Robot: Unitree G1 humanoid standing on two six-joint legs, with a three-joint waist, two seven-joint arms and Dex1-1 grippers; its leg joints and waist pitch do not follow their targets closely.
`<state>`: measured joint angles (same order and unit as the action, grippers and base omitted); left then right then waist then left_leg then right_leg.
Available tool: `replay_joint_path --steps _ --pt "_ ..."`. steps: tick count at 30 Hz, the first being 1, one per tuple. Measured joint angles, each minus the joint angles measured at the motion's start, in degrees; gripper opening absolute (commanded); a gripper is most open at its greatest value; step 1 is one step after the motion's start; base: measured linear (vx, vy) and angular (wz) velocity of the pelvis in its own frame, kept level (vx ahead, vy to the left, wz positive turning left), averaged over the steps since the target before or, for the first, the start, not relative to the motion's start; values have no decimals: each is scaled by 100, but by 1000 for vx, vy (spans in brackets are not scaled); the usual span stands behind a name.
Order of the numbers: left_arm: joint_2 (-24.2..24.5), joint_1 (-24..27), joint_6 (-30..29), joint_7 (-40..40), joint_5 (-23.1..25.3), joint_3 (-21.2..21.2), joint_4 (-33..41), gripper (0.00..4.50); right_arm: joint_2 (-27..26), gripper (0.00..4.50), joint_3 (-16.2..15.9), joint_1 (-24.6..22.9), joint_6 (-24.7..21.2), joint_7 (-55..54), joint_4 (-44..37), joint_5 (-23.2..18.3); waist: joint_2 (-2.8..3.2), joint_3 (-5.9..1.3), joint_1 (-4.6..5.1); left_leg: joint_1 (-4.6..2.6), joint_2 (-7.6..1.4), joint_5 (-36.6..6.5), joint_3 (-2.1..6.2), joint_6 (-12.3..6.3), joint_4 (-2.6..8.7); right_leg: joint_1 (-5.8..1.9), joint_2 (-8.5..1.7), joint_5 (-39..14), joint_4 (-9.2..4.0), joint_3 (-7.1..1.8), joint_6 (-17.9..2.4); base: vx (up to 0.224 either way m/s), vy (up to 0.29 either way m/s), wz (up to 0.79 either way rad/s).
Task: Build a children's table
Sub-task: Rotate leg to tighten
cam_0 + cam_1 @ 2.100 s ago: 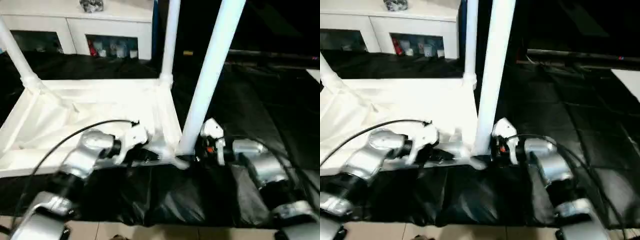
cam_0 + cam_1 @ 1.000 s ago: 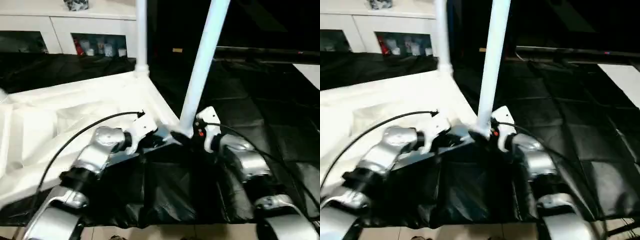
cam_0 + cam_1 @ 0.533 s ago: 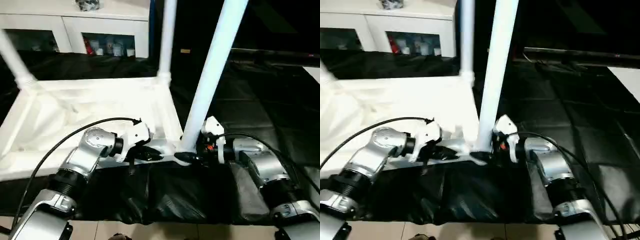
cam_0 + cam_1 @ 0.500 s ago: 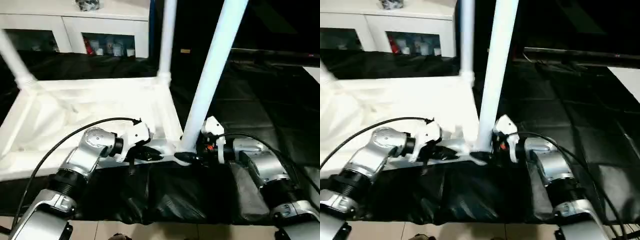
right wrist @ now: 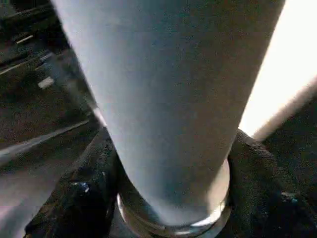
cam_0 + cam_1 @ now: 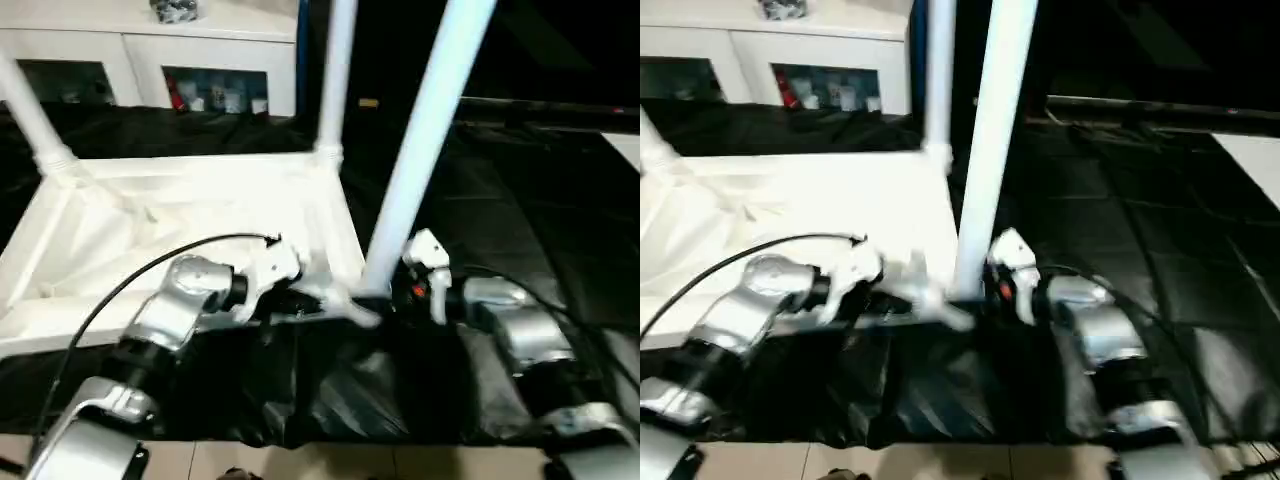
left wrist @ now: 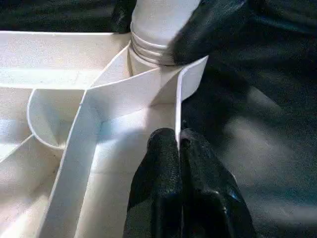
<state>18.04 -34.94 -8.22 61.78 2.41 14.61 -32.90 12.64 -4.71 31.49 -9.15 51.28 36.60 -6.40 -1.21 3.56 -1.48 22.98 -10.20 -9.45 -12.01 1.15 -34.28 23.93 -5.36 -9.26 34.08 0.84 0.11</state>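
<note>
Table top (image 6: 190, 215) lies upside down on a black sheet (image 6: 520, 200), ribs up, with the near right corner closest to the robot. At that corner the left gripper (image 7: 178, 144) is clenched on the thin side wall, one black finger (image 7: 158, 168) inside and the other outside. The grip is narrow and sits on an edge, so it could slide off if the top twists, and the wall itself may flex.

Just beside it, the near leg (image 6: 425, 150) stands in the corner socket (image 7: 148, 54), with thread rings visible above the socket rim. That suggests it is not fully home. The right gripper (image 5: 168, 198) sits around the leg's base with a finger on either side; whether it presses the leg or stands slightly clear, I cannot tell. If it turns the leg while loose, the fingers would slip on the smooth round plastic. If the leg leans, the thread could cross and jam. A hard twist could also drag the whole top across the slick sheet.

Farther off, a second leg (image 6: 335, 75) stands at the far right corner and a third (image 6: 30, 110) at the far left. Beyond them is a white cabinet (image 6: 150, 50).
</note>
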Motion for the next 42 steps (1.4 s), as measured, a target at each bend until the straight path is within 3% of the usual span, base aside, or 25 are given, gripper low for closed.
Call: replay_joint_path --steps 5,9,12,15,24,35,42 --pt "-449 -199 -235 -913 173 -52 -236 0 -494 268 363 243 61 -1524 432 28 0 1 113 3 3 1 1 2 -5 5 0 -9 -10 -3 14 0 0 0" --pt "-828 -364 -407 -1737 303 -130 -454 0 -976 268 663 545 106 -2888 797 146 9 2 141 6 4 1 2 2 -1 10 0 -7 -7 -1 12 0 0 0" --pt "-911 -366 -397 -1883 342 -138 -463 0 -1071 268 720 602 238 -3140 914 206 10 1 130 6 4 1 4 2 -1 6 0 -2 -7 -1 3 0 0 0" --pt "-873 -356 -318 -1820 351 -131 -442 0 -1069 341 699 595 425 -3071 970 272 16 -3 128 6 4 1 4 2 0 6 0 10 -7 0 -14 0 0 0" --pt "-514 -137 -121 -1135 271 -120 -145 0 -613 420 336 459 578 -1672 858 272 25 -5 125 3 -2 1 6 2 8 8 4 11 -2 8 -15 0 0 0" --pt "-60 115 22 280 -95 59 181 0 508 420 -282 96 324 948 83 114 75 -5 9 4 -1 1 4 2 7 0 2 11 -2 5 -16 0 0 0" --pt "189 166 55 886 -237 186 288 0 769 367 -449 -14 73 1798 -223 -27 74 -5 -57 3 -2 1 4 2 5 -1 2 11 -1 5 -16 0 0 0"
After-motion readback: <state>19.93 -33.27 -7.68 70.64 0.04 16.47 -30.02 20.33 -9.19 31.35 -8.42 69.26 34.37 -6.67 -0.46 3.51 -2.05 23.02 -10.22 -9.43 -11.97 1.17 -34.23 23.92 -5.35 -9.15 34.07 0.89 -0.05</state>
